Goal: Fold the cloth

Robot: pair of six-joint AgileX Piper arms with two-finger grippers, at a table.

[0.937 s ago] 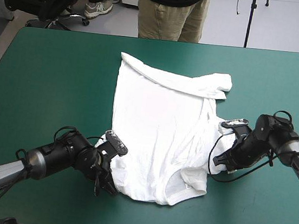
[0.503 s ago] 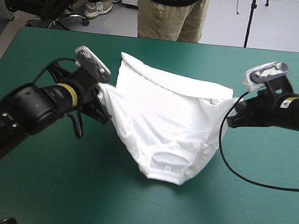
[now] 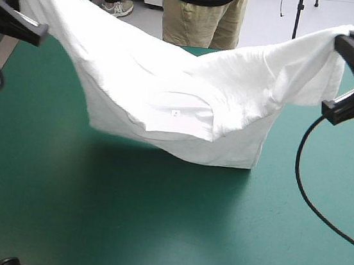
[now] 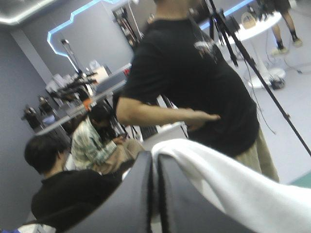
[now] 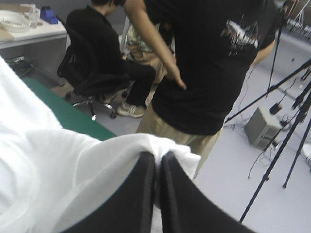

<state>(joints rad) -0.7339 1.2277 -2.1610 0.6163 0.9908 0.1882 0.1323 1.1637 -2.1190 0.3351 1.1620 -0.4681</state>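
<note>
One T-shirt (image 3: 181, 101), two pincers. The left pincer (image 4: 154, 162) and right pincer (image 5: 158, 162) each clamp nearly closed on a raised end. White cloth sags between them, low over the teal-green worktop (image 3: 152, 226).

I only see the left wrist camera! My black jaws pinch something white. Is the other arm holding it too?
Observer: Yes. The right arm's jaws are shut on a bunched edge of the white short-sleeved T-shirt.
Operator: Is it lying on the table?
Observer: It is lifted. The high view shows it hanging between both arms, sagging in the middle over the teal-green table cover. I cannot tell whether its lowest edge touches.
Operator: Where is the neck hole?
Observer: At the sagging middle, facing the high camera, with a small label inside it.
</note>
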